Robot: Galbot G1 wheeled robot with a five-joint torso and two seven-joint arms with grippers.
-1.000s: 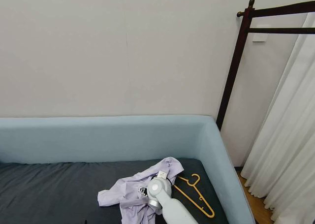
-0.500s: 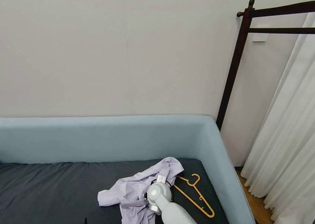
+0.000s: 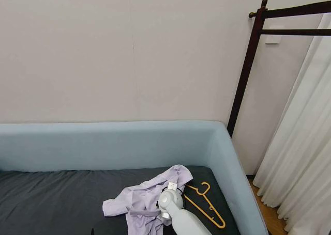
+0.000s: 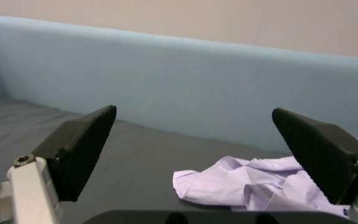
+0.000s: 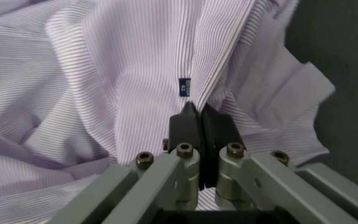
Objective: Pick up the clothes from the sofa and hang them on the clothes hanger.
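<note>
now right fingers (image 5: pixel 182 127) pinch the lilac shirt (image 5: pixel 104 70) on the sofa (image 3: pixel 222 155); left fingers (image 4: pixel 82 147) gape wide nearby.

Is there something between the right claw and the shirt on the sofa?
Nothing visible does. The right claw is shut directly on the shirt, pinching a fold near its small label.

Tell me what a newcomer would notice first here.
A crumpled lilac shirt lies on the dark seat of the pale blue sofa, the right gripper shut on a fold near its label. An orange hanger lies beside it, and a dark wooden rack stands past the sofa's end. The left gripper hangs open above the seat.
</note>
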